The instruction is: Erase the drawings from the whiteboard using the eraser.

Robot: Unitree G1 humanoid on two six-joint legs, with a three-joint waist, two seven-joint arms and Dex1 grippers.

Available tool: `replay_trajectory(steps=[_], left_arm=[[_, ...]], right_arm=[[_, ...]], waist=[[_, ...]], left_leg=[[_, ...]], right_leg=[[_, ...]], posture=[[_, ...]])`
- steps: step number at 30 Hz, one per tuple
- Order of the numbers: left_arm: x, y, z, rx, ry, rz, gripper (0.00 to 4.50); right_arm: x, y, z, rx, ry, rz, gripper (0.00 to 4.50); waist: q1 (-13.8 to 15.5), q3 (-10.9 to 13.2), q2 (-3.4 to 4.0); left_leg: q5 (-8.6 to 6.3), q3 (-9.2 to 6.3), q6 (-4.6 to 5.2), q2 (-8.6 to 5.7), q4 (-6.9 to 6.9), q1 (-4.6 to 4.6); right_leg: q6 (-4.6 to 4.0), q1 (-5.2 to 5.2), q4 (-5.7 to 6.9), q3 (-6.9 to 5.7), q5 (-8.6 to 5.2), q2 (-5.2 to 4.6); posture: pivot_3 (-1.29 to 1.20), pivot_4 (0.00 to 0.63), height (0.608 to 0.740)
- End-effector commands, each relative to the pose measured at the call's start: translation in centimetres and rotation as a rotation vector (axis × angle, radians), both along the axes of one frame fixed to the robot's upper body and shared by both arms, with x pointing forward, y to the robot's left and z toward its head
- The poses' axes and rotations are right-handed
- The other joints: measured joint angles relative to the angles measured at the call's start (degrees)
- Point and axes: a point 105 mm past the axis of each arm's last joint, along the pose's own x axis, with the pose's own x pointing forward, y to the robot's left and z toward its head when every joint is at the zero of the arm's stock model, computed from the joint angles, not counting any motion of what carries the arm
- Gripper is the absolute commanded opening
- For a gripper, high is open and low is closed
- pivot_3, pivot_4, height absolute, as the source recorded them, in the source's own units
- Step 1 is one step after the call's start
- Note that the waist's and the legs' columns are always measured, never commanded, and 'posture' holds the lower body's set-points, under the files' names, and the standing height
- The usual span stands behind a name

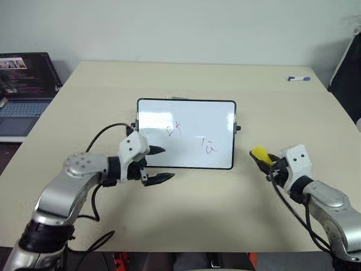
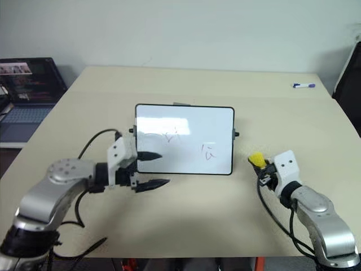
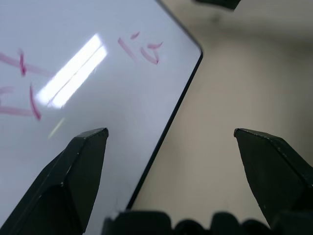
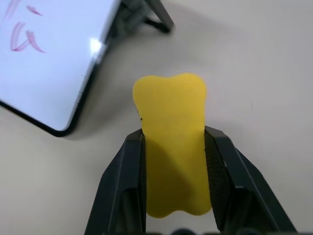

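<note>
Eraser (image 4: 172,147) is sitting pinched between the right gripper (image 1: 269,164)'s fingers at four o'clock off the whiteboard (image 1: 186,134), clear of the drawings (image 1: 209,147). Left gripper (image 1: 158,165) is hovering spread wide at the board's seven o'clock corner. Risk: wiping before that corner is braced could be shoving the propped board backward.

- Whiteboard (image 1: 186,121): small glossy white rectangle, thin black frame, rounded corners, black side knobs; sits mid-surface.
- Drawings: reddish scribble (image 1: 175,130) left of the board's centre; second faint scribble (image 1: 210,147) toward its lower right. Both unerased.
- Eraser (image 4: 173,142): oblong yellow block, waisted outline; clamped between right gripper (image 4: 173,134) fingers, just right of the board.
</note>
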Motion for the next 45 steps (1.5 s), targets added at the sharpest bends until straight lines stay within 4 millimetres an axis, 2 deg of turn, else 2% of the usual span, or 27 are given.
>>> replay_trajectory(steps=[1, 4, 7, 12, 18, 22, 25, 30, 32, 36, 38, 43, 45], left_arm=[[0.0, 0.6, 0.8, 0.021, -0.063, 0.038, 4.5], [0.1, 1.3, 0.4, 0.016, -0.052, 0.073, 4.5], [0.2, 1.6, 0.1, 0.021, -0.046, 0.086, 4.5], [-1.4, 0.1, -0.7, 0.02, 0.001, -0.044, 4.5], [-1.2, -0.3, -0.9, 0.025, -0.004, -0.072, 4.5], [-1.1, -0.2, -1.2, 0.027, -0.003, -0.07, 4.5], [-1.2, 0.0, -1.5, 0.025, -0.002, -0.067, 4.5], [-1.2, 0.2, -1.8, 0.022, -0.002, -0.062, 4.5], [-1.0, 0.3, -1.8, 0.022, -0.005, -0.059, 4.5], [-1.0, 0.3, -1.7, 0.023, -0.007, -0.061, 4.5], [-1.0, 0.4, -1.7, 0.024, -0.007, -0.062, 4.5], [-1.1, 0.3, -1.7, 0.023, -0.004, -0.063, 4.5], [-1.1, 0.3, -1.7, 0.02, -0.004, -0.062, 4.5]], right_arm=[[0.3, 2.1, 2.7, -0.085, -0.171, 0.098, 1.24], [0.6, 4.5, 3.6, -0.136, -0.226, 0.202, 1.24], [1.0, 6.4, 3.6, -0.195, -0.239, 0.287, 1.24], [2.8, 10.3, 2.7, -0.293, -0.256, 0.388, 1.24], [5.4, 12.1, 1.9, -0.393, -0.286, 0.376, 1.24], [6.5, 11.4, 0.3, -0.432, -0.231, 0.345, 1.24], [5.5, 10.5, -2.1, -0.504, -0.169, 0.421, 1.24], [4.4, 10.0, -3.7, -0.545, -0.128, 0.5, 1.23], [4.9, 9.6, -3.3, -0.568, -0.17, 0.473, 1.23], [7.4, 8.8, -0.5, -0.55, -0.302, 0.305, 1.23], [8.1, 8.3, 0.2, -0.533, -0.319, 0.248, 1.23], [7.2, 8.4, -2.0, -0.541, -0.214, 0.296, 1.23], [6.0, 8.4, -3.7, -0.544, -0.121, 0.35, 1.23]], waist=[[0.14, 0.01, -0.03], [0.27, 0.01, -0.03], [0.3, 0.01, -0.03], [-0.02, 0.0, -0.05], [0.26, 0.0, -0.06], [0.25, -0.02, -0.09], [0.44, -0.05, -0.12], [0.46, -0.12, -0.24], [0.43, -0.13, -0.24], [0.41, -0.13, -0.24], [0.37, -0.13, -0.24], [0.54, -0.17, -0.31], [0.56, -0.22, -0.34]], left_leg=[[0.01, -0.01, 0.0, 0.0, 0.0, 0.09], [0.01, 0.01, 0.0, 0.01, -0.02, 0.4], [0.01, 0.03, 0.0, 0.0, -0.02, 0.39], [0.01, 0.08, 0.0, 0.0, -0.05, 0.34], [0.01, 0.02, 0.01, 0.0, -0.05, 0.31], [0.01, 0.05, 0.01, -0.01, -0.04, 0.34], [0.01, 0.03, 0.01, -0.01, -0.03, 0.37], [0.02, 0.04, 0.02, 0.0, -0.02, 0.48], [0.03, 0.06, 0.04, 0.01, 0.0, 0.5], [0.07, 0.06, 0.09, 0.01, 0.01, 0.51], [0.12, 0.08, 0.15, 0.01, 0.02, 0.51], [0.21, 0.11, 0.25, 0.01, 0.04, 0.52], [0.22, 0.11, 0.26, 0.0, 0.04, 0.53]], right_leg=[[0.0, 0.07, 0.0, -0.02, 0.0, 0.0], [0.0, 0.3, 0.01, -0.01, -0.01, 0.0], [-0.01, 0.29, 0.01, 0.01, -0.01, 0.01], [-0.27, 0.25, -0.04, 0.05, 0.14, -0.01], [-0.33, 0.22, 0.0, -0.01, 0.14, -0.01], [-0.34, 0.23, 0.01, 0.01, 0.15, -0.03], [-0.35, 0.26, 0.04, -0.01, 0.15, -0.03], [-0.35, 0.34, 0.05, -0.01, 0.16, -0.04], [-0.36, 0.35, 0.06, 0.0, 0.17, -0.04], [-0.35, 0.35, 0.07, 0.0, 0.17, -0.03], [-0.3, 0.35, 0.07, 0.02, 0.2, -0.03], [-0.23, 0.36, 0.06, 0.04, 0.28, -0.05], [-0.24, 0.37, 0.06, 0.05, 0.28, -0.05]], posture=[[0.0, 0.15, 0.74], [0.0, 0.15, 0.74], [0.0, 0.15, 0.74], [0.0, 0.15, 0.74], [0.0, 0.15, 0.74], [0.0, 0.15, 0.74], [0.0, 0.15, 0.74], [0.0, 0.15, 0.74], [0.0, 0.15, 0.74], [0.0, 0.15, 0.74], [0.0, 0.15, 0.74], [0.0, 0.15, 0.74], [0.0, 0.15, 0.74]])
